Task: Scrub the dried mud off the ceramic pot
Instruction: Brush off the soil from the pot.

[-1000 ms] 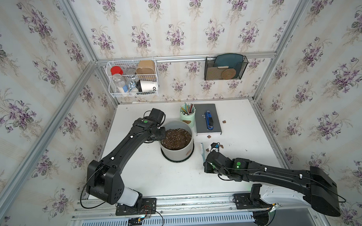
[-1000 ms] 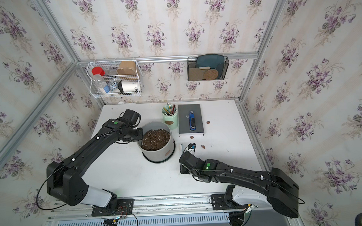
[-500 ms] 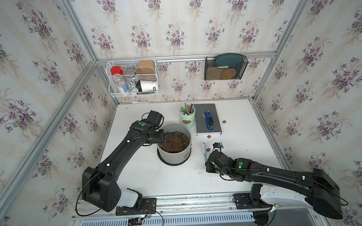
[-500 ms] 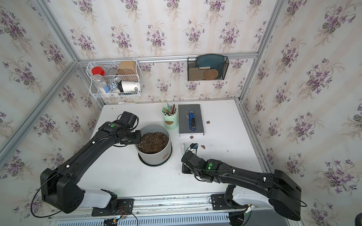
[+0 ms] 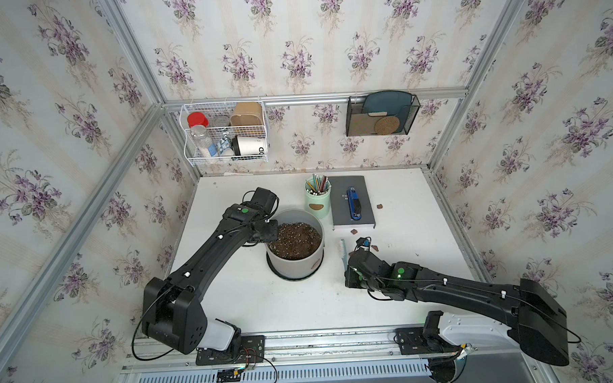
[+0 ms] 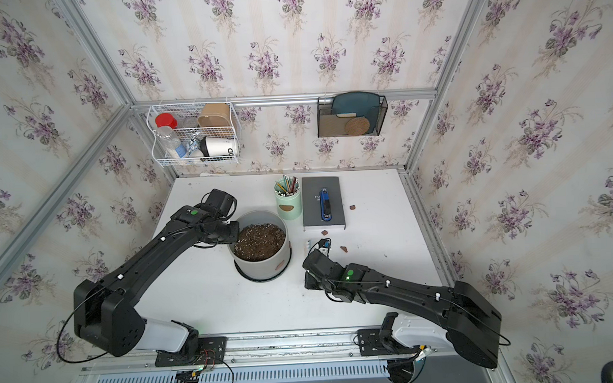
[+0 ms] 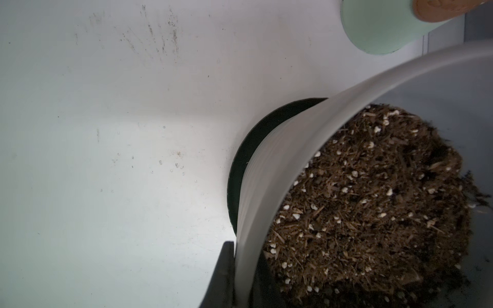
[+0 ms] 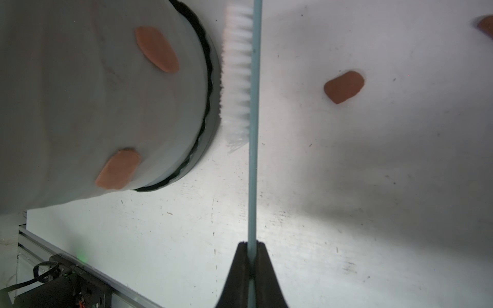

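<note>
The ceramic pot (image 5: 295, 266) (image 6: 262, 267), pale grey and full of dark speckled soil, stands on a black saucer (image 7: 240, 149) mid-table. My left gripper (image 7: 244, 248) (image 5: 268, 232) is shut on the pot's rim, one finger outside the wall and one inside. Two patches of dried mud (image 8: 156, 49) (image 8: 118, 169) stick low on the pot wall (image 8: 80, 106). My right gripper (image 8: 251, 244) (image 5: 348, 264) is shut on the thin handle of a brush (image 8: 253, 160) (image 5: 343, 249). Its white bristles (image 8: 237, 80) face the pot and reach the saucer's edge.
Loose reddish-brown flakes (image 8: 344, 86) (image 5: 380, 206) (image 5: 353, 231) lie on the table right of the pot. A mint pencil cup (image 5: 317, 202) and a grey book (image 5: 365, 211) with a blue tool (image 5: 354, 203) on it stand behind. A wire basket (image 5: 226, 132) and a mesh holder (image 5: 381, 114) hang on the back wall.
The pot has shifted slightly toward the front left, and the left gripper has moved with it. The right gripper and brush have edged closer to the pot.
</note>
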Robot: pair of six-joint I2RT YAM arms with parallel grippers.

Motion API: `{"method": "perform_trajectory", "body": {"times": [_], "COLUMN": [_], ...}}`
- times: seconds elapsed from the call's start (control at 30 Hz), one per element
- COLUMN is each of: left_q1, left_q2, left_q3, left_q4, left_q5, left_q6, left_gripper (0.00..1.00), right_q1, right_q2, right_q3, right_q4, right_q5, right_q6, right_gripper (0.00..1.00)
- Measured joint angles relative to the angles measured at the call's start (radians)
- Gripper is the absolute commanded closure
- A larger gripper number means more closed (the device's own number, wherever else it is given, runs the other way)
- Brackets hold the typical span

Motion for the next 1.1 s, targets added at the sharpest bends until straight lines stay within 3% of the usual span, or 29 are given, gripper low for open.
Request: {"method": "perform_trajectory", "body": {"times": [0.1, 0.53, 1.1], "left_q1": [0.000, 0.001, 0.002], "left_q2": [-0.016, -0.031, -0.031], "left_q3": [-0.021, -0.045, -0.053], "left_q4": [0.023, 0.052, 0.083], "left_q5": [0.004, 0.007, 0.040], "left_q6": [0.003, 0.007, 0.051], "left_gripper": [1.00, 1.00, 1.00], "right_q1": [-0.001, -0.046, -0.064], "right_q2": [0.000, 0.007, 0.201], "right_q3": [0.002, -0.014, 0.056], "right_q4": [-0.002, 0.001, 0.100], "right_q5": [0.000, -0.052, -0.153], "right_q6": [-0.002, -0.023, -0.074], "right_gripper": [1.00, 1.00, 1.00]}}
